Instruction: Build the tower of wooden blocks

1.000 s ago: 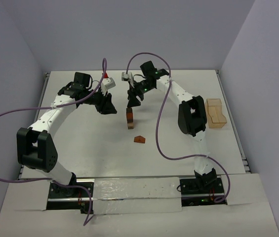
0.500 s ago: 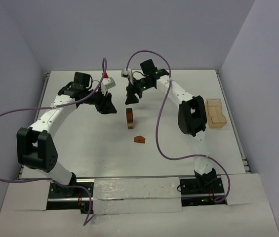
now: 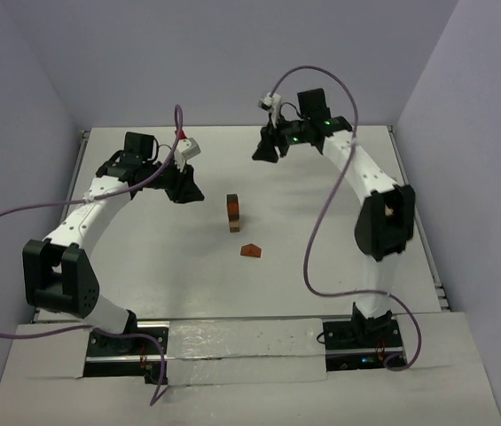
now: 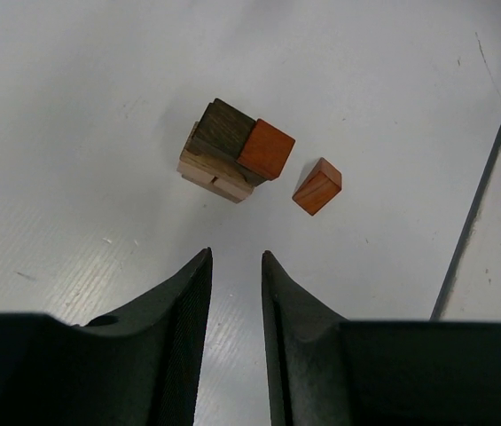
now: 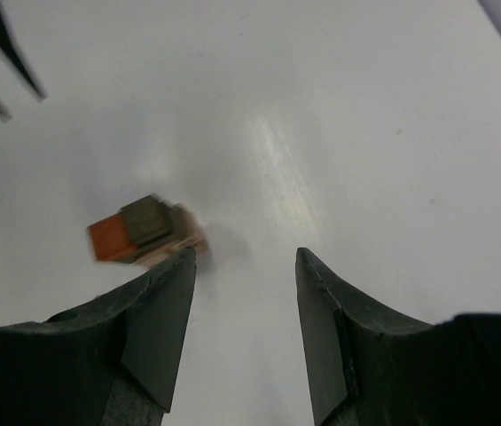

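The wood block tower stands mid-table as a short upright stack. In the left wrist view the tower has a pale base, a dark block and an orange-red cube on top. A loose reddish wedge lies just in front of it, and this wedge also shows in the left wrist view. My left gripper hovers left of the tower; its jaws stand a narrow gap apart with nothing between them. My right gripper hangs behind and to the right, open and empty, with the blurred tower beside its left fingertip.
The table's front edge shows as a dark strip in the left wrist view. Purple cables loop from both arms above the table. The left gripper's fingertips show at the top left of the right wrist view.
The right arm has lifted away from the tower, back and to the right. The left gripper has drawn slightly left. Both pairs of jaws have narrowed.
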Motion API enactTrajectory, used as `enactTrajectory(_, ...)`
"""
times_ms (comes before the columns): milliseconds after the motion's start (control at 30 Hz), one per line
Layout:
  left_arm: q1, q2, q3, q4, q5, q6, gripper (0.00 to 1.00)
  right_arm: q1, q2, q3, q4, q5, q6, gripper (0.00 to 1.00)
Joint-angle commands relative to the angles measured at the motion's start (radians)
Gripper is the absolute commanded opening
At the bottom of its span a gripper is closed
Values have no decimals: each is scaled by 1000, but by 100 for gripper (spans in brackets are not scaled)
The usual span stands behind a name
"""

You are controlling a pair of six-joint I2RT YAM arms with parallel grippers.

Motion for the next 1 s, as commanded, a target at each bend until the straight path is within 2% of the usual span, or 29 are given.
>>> enactTrajectory(0,47,-75,-21,57,11,-20,35,10,-290,-252,-12,46,-28,56)
enactTrajectory(67,70,-86,-34,69,20,-36,35,18,-383,-440,0,92,-8,56)
enactTrajectory(200,115,-107,-48,99,43,-75,36,61,-581,-688,76,207,60,56)
enactTrajectory(333,150,-135,-56,133,67,-111,40,177,-669,-865,159,371,88,60)
enactTrajectory(467,163,-172,-72,144,82,-122,46,305,-683,-964,232,441,94,64)
enactTrajectory(567,166,-187,-80,126,84,-109,51,344,-617,-974,260,468,123,63)
enactTrajectory(633,170,-201,-86,113,81,-100,63,367,-581,-973,292,485,147,64)
enactTrajectory(700,173,-212,-94,112,73,-95,68,379,-540,-969,314,496,159,64)
enactTrajectory(967,181,-227,-114,119,80,-90,78,427,-424,-922,352,552,160,64)
